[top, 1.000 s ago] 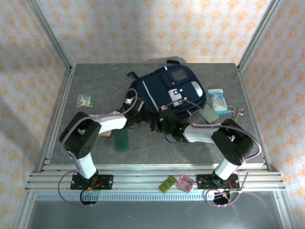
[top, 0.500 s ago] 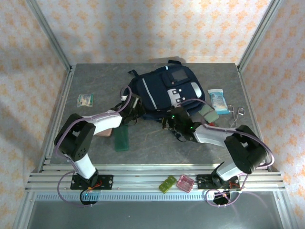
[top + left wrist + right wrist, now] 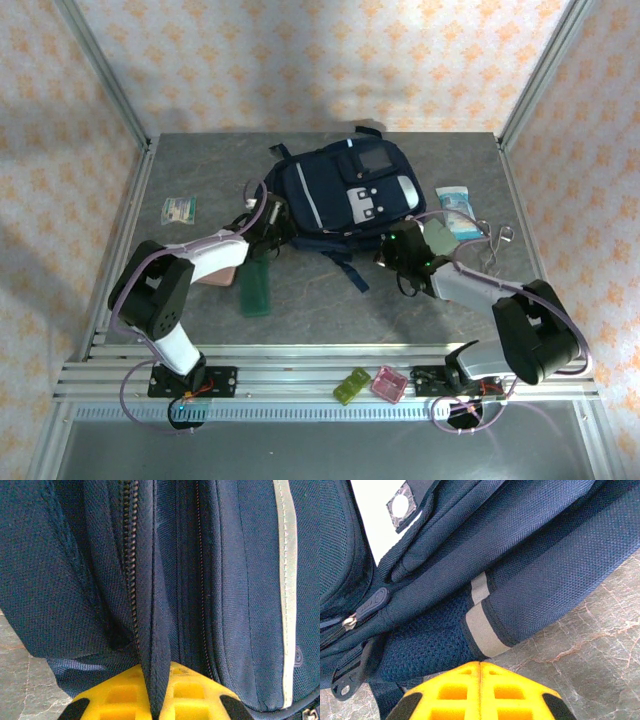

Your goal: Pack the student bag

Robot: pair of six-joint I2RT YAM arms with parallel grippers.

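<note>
The backpack (image 3: 345, 195) lies flat at the back middle of the table (image 3: 200, 170), front side up, with one arm at each of its lower corners. The left gripper (image 3: 155, 692) is closed tight on a fold of the blue cloth just beside a zipper (image 3: 131, 570), and the zipper teeth look closed along the part I can see. The right gripper (image 3: 480, 682) has its fingers pressed together at the other corner, just before a padded strap with a grey band (image 3: 481, 625) (whether a thin edge of cloth is caught between them I cannot tell). The risk I see is in the pulling: the left fingers hold only a narrow fold, so a strong pull could let it slip out. If the right side holds nothing, the whole bag may slide instead of opening. A sliding bag could also push the tissue pack (image 3: 458, 208) near its right side, or the green case (image 3: 256, 290) lying by the left arm.
</note>
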